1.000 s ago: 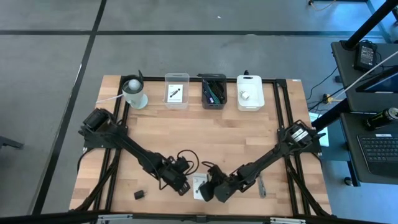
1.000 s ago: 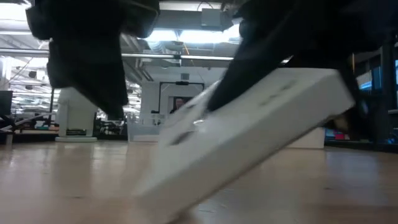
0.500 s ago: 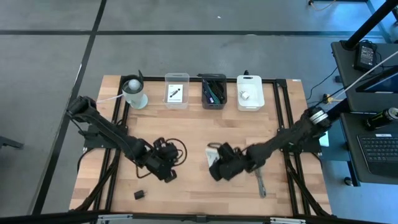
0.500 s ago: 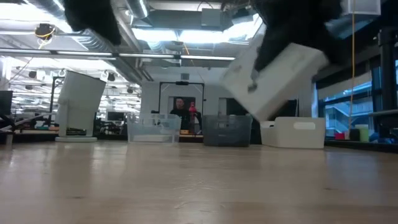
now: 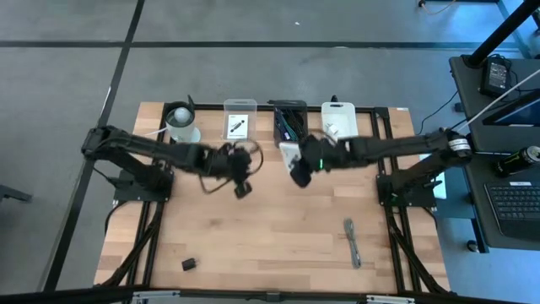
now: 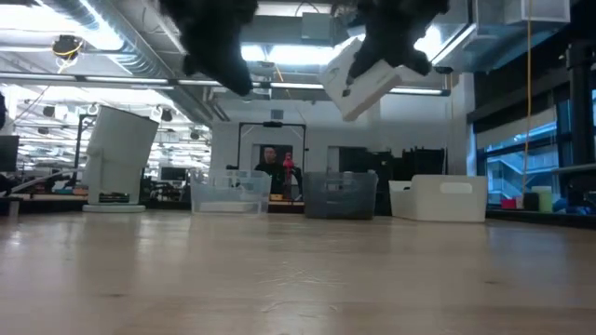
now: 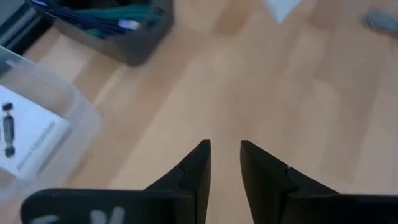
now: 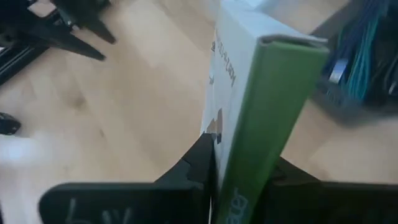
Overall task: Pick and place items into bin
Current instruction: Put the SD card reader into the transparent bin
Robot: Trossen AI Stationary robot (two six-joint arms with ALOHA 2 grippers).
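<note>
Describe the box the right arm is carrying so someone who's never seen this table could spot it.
On the wooden table, find the dark bin in the row along the far edge. Just in front of it, the right hand holds a flat box in the air. Its white face and bright green side set it apart.

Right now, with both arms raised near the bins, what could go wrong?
The right gripper holds the white and green box tilted in mid-air; it might slip. The left gripper, with a black cable looped beside it, hangs close by; the arms could clash near the dark bin.
</note>
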